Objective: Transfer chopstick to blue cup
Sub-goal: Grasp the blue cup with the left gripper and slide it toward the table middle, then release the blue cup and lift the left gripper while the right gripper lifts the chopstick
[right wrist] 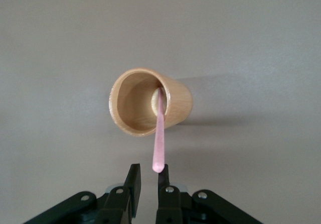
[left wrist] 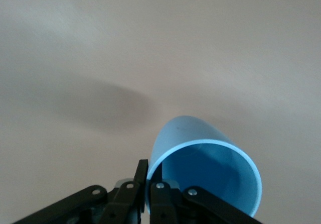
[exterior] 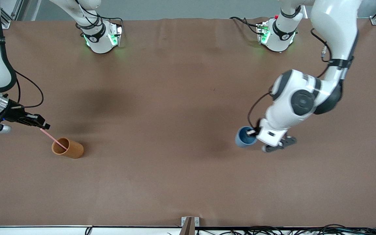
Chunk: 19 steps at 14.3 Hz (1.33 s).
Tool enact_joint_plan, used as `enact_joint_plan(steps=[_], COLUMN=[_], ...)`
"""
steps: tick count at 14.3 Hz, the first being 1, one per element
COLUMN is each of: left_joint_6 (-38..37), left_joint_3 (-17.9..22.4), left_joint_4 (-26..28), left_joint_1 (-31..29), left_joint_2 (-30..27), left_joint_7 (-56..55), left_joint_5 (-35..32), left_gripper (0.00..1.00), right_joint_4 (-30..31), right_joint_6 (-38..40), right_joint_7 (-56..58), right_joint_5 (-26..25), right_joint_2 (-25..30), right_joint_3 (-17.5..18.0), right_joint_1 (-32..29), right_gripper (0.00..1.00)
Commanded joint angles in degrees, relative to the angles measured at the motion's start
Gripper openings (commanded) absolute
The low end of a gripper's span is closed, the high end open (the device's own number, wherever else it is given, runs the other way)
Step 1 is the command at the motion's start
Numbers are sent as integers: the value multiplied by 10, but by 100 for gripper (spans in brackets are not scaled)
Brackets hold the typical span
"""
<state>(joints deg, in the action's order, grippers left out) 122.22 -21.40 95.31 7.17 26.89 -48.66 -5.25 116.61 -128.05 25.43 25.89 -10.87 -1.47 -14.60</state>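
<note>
The chopstick (exterior: 54, 139), one thin pink stick, stands slanted in the orange-brown cup (exterior: 68, 148) near the right arm's end of the table. Its upper end sticks out toward my right gripper (exterior: 43, 126). In the right wrist view the stick (right wrist: 159, 133) rises from the cup (right wrist: 150, 102), and its tip lies by one finger of my right gripper (right wrist: 149, 176), which is open with a narrow gap. My left gripper (exterior: 252, 133) is shut on the rim wall of the blue cup (exterior: 245, 137) near the left arm's end. The cup wall (left wrist: 205, 169) sits between the fingers of my left gripper (left wrist: 149, 183).
The brown table cover (exterior: 175, 114) stretches between the two cups. The arm bases (exterior: 101, 37) stand along the table's edge farthest from the front camera. Cables (exterior: 273, 230) lie along the nearest edge.
</note>
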Motion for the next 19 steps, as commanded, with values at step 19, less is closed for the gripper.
enact_joint_plan(steps=[19], left_joint_6=[24], left_joint_3=[-34], left_joint_4=[-103], left_joint_1=[130], left_joint_2=[166], left_joint_7=[-255], left_joint_5=[-111], left_gripper=[7], right_joint_4=[-15], right_joint_6=[1], right_joint_7=[42], right_joint_5=[42], right_joint_2=[-21], right_joint_3=[8], right_joint_1=[-17], right_gripper=[21])
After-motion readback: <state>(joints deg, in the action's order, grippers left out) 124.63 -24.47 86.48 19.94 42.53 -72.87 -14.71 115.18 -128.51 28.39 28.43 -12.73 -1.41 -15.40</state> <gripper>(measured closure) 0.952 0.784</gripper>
